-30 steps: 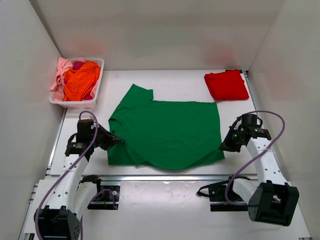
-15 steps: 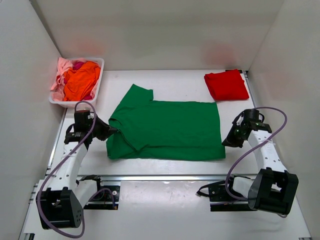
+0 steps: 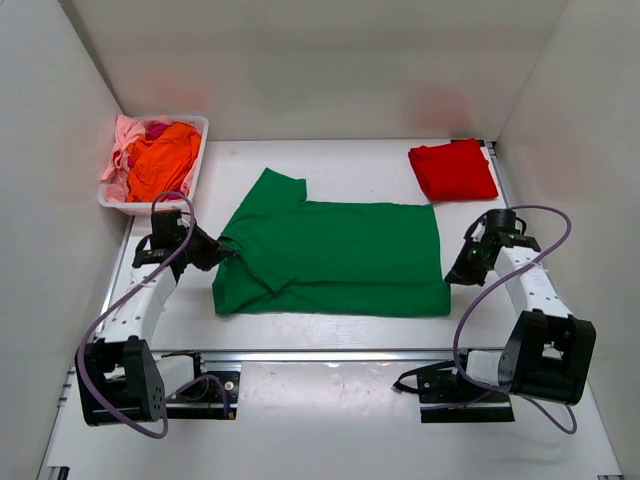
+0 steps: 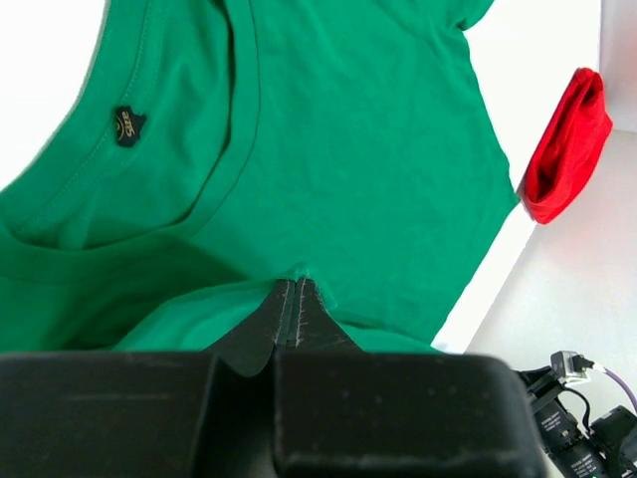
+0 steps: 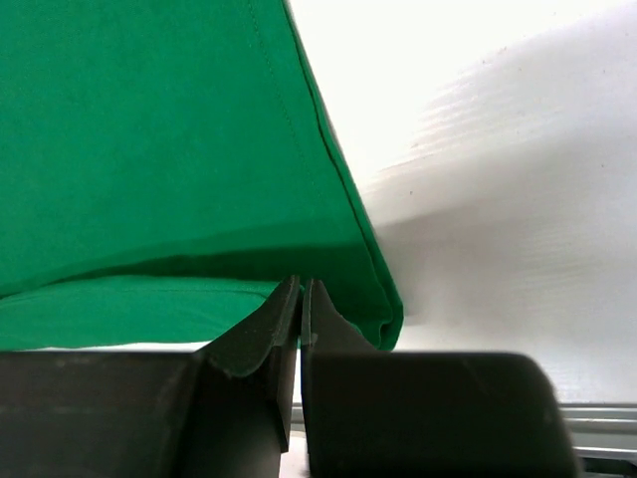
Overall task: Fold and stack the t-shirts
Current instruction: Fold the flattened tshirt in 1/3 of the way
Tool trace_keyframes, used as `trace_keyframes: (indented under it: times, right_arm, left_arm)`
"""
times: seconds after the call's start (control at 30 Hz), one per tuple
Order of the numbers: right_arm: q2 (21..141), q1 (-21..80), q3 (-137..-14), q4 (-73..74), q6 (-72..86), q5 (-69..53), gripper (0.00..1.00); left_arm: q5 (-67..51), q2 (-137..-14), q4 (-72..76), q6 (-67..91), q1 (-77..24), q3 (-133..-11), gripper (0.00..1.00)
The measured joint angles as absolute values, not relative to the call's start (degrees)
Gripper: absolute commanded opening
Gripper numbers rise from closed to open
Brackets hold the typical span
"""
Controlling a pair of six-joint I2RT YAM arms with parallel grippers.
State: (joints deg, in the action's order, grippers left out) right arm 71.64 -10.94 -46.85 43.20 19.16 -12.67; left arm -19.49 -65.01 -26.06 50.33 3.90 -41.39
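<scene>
Near edge of the surface: both arms are bent low and turned inward, with the left claw and right claw each pinched shut on the green shirt. The shirt lies mid-surface, its near part doubled over; folding seems just begun. Far right corner: one red shirt, folded. Far left corner: a basket of orange, pink and magenta shirts awaiting folding

The green t-shirt covers the middle of the table. The left gripper and right gripper, each pinched on one of its side edges, block both flanks, with the side walls near behind them. Bare table runs between the shirt and the back wall; there the white basket fills the left corner, the folded red t-shirt the right.
</scene>
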Motion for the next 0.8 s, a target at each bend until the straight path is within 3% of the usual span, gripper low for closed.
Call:
trace_keyframes:
  times: [0.43,0.6,0.7,0.8]
  right_arm:
    - [76.9,-10.3,-48.2,39.8,18.9,-12.0,0.00]
    - [79.6,-10.1,-49.3,38.1,19.0,-11.1,0.37]
    - [81.4,-10.1,-50.7,36.7,19.0,-10.0,0.46]
    - [84.4,-10.2,-54.2,35.1,19.6,-8.6,0.48]
  left_arm:
    - [-18.8,-70.9,-22.2,50.2,3.6,-42.7,0.02]
    - [-17.7,-73.2,-20.4,50.1,3.5,-43.2,0.36]
    - [-16.1,-76.2,-17.9,50.5,3.4,-44.7,0.41]
    - [-14.3,-82.0,-16.6,50.3,3.2,-50.3,0.41]
